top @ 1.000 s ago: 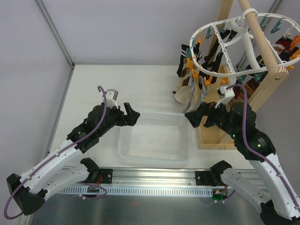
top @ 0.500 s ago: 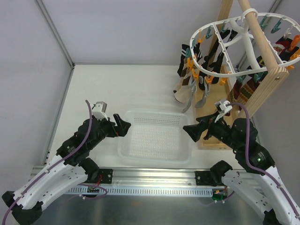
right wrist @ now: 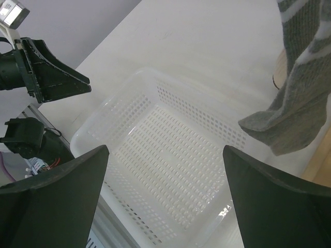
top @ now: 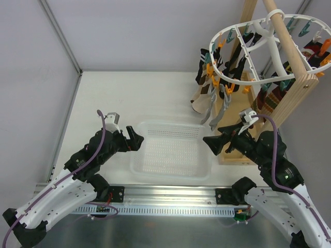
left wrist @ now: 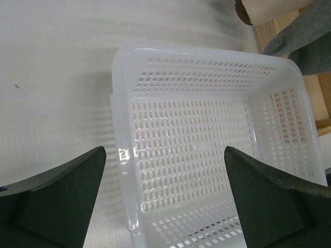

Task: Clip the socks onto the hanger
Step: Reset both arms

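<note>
The white oval hanger [top: 269, 49], with orange and teal clips, hangs from the pole at the upper right. Grey socks [top: 220, 106] dangle from clips on its near-left side. They also show in the right wrist view [right wrist: 300, 98], with white stripes, and at the top right of the left wrist view [left wrist: 310, 33]. My left gripper [top: 135, 138] [left wrist: 164, 151] is open and empty over the left rim of the white basket [top: 135, 160]. My right gripper [top: 213, 141] [right wrist: 165, 150] is open and empty over the basket's right side, below and apart from the socks.
The perforated basket [left wrist: 120, 155] [right wrist: 116, 103] sits between the arms with nothing in it. Black socks [top: 203, 67] and a beige sock [top: 200, 105] hang left of the grey ones. The wooden pole frame [top: 292, 95] stands at the right, its base beside the basket.
The left arm has pulled back toward the near left, to the basket's left rim. The right gripper has drawn back a little from the hanger, with its jaws still open.
</note>
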Robot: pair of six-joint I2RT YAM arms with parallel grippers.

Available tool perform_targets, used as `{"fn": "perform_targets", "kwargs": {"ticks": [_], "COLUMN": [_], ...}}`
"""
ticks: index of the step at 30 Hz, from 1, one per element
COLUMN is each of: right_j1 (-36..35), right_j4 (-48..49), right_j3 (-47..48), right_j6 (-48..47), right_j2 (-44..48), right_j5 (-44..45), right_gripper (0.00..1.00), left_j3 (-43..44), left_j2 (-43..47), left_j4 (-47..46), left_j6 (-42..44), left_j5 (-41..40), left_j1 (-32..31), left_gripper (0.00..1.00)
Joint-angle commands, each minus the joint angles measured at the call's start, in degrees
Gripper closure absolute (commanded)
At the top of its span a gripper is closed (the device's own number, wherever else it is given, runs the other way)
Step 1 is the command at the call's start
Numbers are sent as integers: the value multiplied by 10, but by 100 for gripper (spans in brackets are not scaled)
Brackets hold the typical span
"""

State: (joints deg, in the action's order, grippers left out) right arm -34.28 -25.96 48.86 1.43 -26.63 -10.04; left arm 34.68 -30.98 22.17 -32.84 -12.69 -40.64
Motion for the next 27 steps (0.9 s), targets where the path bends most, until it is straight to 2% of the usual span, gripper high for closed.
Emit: {"fn": "perform_targets", "kwargs": {"ticks": [1, 27], "right_j1": [-3, -3], "right_j4": [21, -21], "right_j3": [6, 26], "right_j6": [-11, -11], "right_j2": [-7, 24], "right_j5": [11, 25], "right_gripper": [3, 3], "left_j3": [4, 13], "left_j2": [1, 4], "left_j4": [-1, -4], "left_j6": [-3, -3], "left_j5": [-18, -36], "left_j1": [3, 3], "left_gripper": [1, 1]}}
